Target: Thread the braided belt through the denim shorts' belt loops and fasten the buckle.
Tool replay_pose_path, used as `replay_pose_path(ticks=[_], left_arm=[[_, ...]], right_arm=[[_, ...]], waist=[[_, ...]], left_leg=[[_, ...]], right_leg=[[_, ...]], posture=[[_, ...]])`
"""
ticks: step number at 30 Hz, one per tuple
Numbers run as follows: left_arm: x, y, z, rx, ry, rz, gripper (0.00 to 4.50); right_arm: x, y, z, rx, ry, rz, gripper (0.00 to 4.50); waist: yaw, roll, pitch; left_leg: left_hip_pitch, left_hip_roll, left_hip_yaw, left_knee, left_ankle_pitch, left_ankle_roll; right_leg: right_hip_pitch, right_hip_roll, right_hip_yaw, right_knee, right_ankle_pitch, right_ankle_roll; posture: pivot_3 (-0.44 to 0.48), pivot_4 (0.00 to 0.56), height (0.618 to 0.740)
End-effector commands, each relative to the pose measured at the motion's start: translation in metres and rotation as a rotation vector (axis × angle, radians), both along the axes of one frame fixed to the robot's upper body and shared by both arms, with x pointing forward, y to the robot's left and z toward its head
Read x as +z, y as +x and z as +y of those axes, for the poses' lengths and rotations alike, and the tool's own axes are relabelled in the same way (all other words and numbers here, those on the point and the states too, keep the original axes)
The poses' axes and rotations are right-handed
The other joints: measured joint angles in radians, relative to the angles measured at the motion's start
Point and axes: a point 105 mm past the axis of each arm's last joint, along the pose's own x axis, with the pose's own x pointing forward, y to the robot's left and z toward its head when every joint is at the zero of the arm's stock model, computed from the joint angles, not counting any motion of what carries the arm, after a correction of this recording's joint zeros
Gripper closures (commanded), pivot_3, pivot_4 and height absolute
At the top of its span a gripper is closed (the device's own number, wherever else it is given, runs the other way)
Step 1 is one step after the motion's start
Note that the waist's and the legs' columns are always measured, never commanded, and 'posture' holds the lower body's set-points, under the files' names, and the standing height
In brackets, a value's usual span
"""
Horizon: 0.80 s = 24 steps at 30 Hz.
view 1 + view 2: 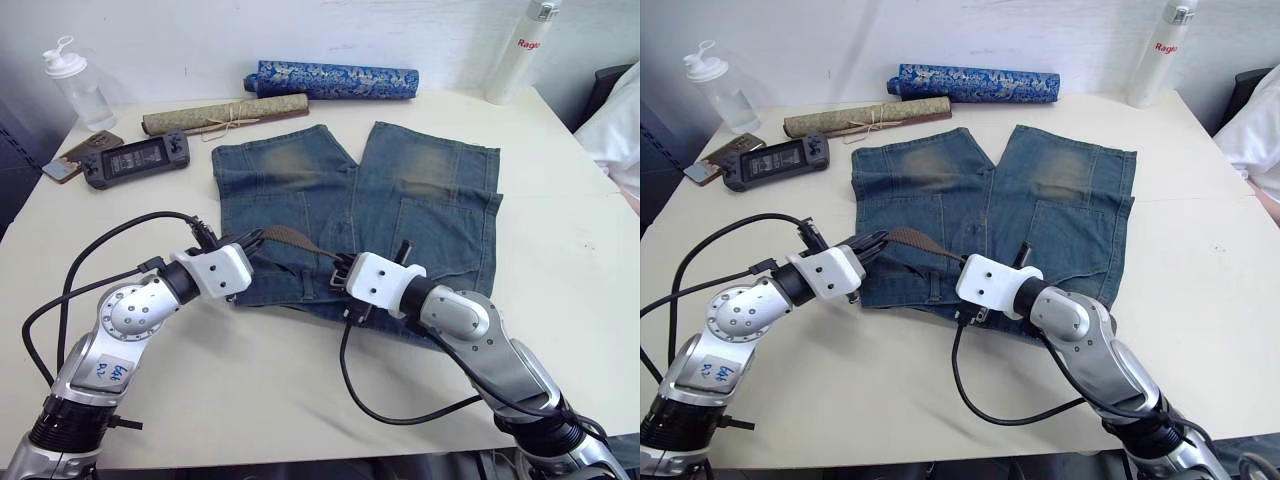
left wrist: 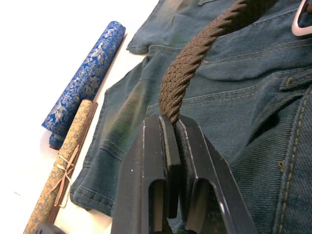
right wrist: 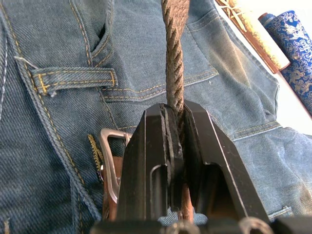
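Mid-threading: both end effectors, left end effector and right end effector, are clenched on the braided belt over the denim shorts' waistband. Next, you'll need to feed it toward the belt loop.

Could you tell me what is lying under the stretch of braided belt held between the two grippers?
The denim shorts lie under the braided belt, one belt loop in sight. The silver buckle rests on the denim beside the right gripper, partly hidden by its jaws.
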Motion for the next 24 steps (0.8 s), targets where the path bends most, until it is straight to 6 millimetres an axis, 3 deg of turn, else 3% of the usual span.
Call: replay_pose_path(ticks=[1, 7, 11, 13, 15, 18, 21, 24], left_arm=[[0.015, -0.005, 0.008, 0.030, -0.173, 0.029, 3.72], [0.027, -0.016, 0.023, -0.009, -0.626, 0.394, 1.21], [0.046, -0.030, 0.032, -0.128, -0.901, 0.621, 1.21], [0.054, -0.051, 0.025, -0.315, -1.062, 0.801, 1.21], [0.042, -0.072, 0.013, -0.411, -1.164, 0.975, 1.21], [0.020, -0.091, -0.004, -0.409, -1.198, 1.151, 1.21], [0.010, -0.085, -0.020, -0.357, -1.381, 1.252, 1.21], [0.004, -0.057, -0.035, -0.258, -1.608, 1.271, 1.21]], right_arm=[[0.012, 0.002, 0.000, -0.001, -0.048, -0.122, 4.50], [0.015, 0.006, 0.004, 0.006, -0.111, -0.271, 4.50], [0.014, 0.009, 0.011, 0.020, -0.131, -0.340, 4.50], [0.010, 0.012, 0.018, 0.026, -0.156, -0.377, 4.50], [0.009, 0.015, 0.024, 0.017, -0.151, -0.397, 4.50], [0.009, 0.017, 0.031, 0.022, -0.149, -0.427, 4.50], [0.014, 0.018, 0.035, 0.026, -0.141, -0.466, 4.50], [0.020, 0.018, 0.037, 0.037, -0.145, -0.533, 4.50]], waist=[[-0.001, 0.000, 0.000], [-0.010, 0.000, 0.000], [-0.023, -0.001, -0.001], [-0.028, -0.002, -0.001], [-0.032, -0.001, -0.001], [-0.045, -0.001, -0.002], [-0.036, -0.001, -0.002], [-0.011, -0.001, -0.002]], left_leg=[[0.000, 0.000, 0.000, 0.000, 0.000, 0.000], [0.000, 0.000, -0.004, 0.000, 0.003, -0.003], [0.000, 0.000, -0.006, -0.001, 0.005, -0.008], [0.000, 0.000, -0.007, -0.001, 0.006, -0.009], [0.000, 0.005, -0.007, 0.000, 0.006, -0.009], [0.000, 0.004, -0.006, 0.000, 0.005, -0.009], [-0.002, 0.004, -0.006, 0.007, 0.005, -0.010], [-0.003, 0.004, -0.006, 0.017, 0.000, -0.006]], right_leg=[[0.000, 0.000, 0.000, 0.000, 0.000, 0.000], [0.000, 0.000, -0.002, 0.001, 0.000, 0.000], [0.000, 0.000, -0.003, 0.002, -0.001, -0.001], [0.000, 0.000, -0.003, 0.003, -0.001, -0.002], [-0.001, 0.000, -0.003, 0.004, -0.002, -0.004], [-0.001, 0.000, -0.001, 0.005, -0.003, -0.005], [-0.002, 0.000, -0.001, 0.009, -0.003, -0.006], [-0.001, 0.001, -0.001, 0.015, -0.005, -0.009]], posture=[[0.000, 0.150, 0.637], [0.000, 0.150, 0.637], [0.000, 0.150, 0.637], [0.000, 0.150, 0.637], [0.000, 0.150, 0.637], [0.000, 0.150, 0.637], [0.000, 0.150, 0.637], [0.000, 0.150, 0.637]])
